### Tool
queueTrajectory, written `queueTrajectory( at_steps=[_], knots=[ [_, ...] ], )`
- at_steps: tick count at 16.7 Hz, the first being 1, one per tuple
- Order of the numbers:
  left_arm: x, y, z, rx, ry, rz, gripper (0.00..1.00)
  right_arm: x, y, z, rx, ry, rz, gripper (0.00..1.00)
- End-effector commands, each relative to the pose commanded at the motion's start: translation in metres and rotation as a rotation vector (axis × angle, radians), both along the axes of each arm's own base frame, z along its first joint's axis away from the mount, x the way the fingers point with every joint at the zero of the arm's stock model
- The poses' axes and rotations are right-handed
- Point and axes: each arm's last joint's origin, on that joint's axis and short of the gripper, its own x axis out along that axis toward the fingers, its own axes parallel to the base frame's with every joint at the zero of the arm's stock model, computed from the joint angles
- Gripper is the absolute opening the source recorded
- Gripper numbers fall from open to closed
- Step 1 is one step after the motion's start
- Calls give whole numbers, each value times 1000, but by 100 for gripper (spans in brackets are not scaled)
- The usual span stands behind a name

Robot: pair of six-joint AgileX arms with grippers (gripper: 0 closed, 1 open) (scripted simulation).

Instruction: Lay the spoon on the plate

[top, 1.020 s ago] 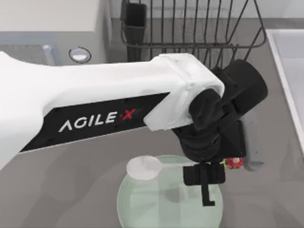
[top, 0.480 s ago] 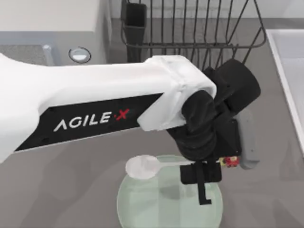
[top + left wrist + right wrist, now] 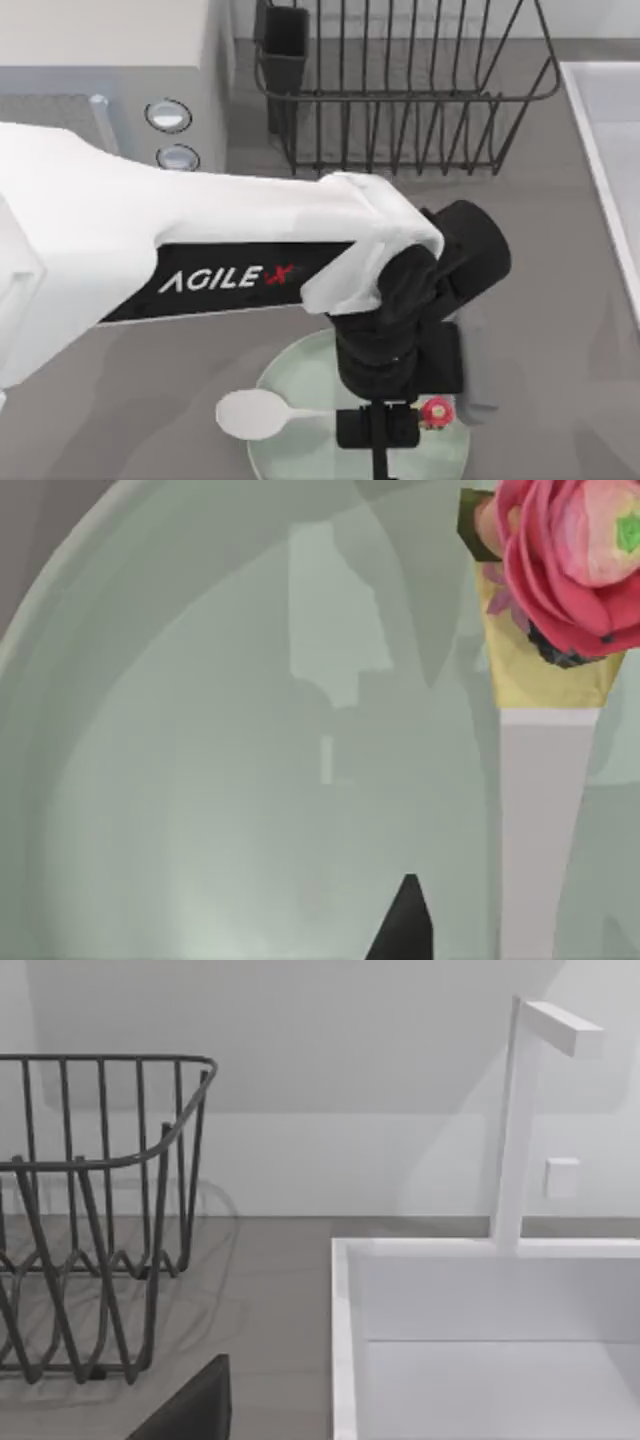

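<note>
My left gripper (image 3: 377, 447) hangs over the pale mint-green plate (image 3: 292, 366) at the front of the table, shut on the thin handle of the white spoon (image 3: 254, 414). The spoon lies roughly level, its oval bowl over the plate's left rim. A small pink flower piece (image 3: 435, 410) shows just right of the gripper. The left wrist view looks down close onto the glossy plate (image 3: 200, 780), with the pink flower (image 3: 570, 560) and one dark fingertip (image 3: 405, 925). My right gripper (image 3: 190, 1412) stays parked off by the sink.
A dark wire dish rack (image 3: 400, 90) stands at the back of the table. A white appliance with round knobs (image 3: 168, 116) is at the back left. A white sink (image 3: 480, 1340) with a tall tap (image 3: 520, 1120) lies along the right edge.
My left arm has swung toward the table's front and a little left, carrying the spoon. Its bowl went from the plate's far rim to the left rim.
</note>
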Motion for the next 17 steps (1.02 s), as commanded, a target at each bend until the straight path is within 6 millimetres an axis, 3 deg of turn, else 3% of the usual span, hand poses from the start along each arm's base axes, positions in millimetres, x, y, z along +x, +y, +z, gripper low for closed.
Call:
queueTrajectory(
  at_steps=[5, 17],
  knots=[
    [-1, 1, -5, 12, 13, -1, 0, 0, 0, 0, 0, 0, 0, 100],
    [-1, 1, -5, 12, 13, -1, 90, 0, 0, 0, 0, 0, 0, 100]
  ],
)
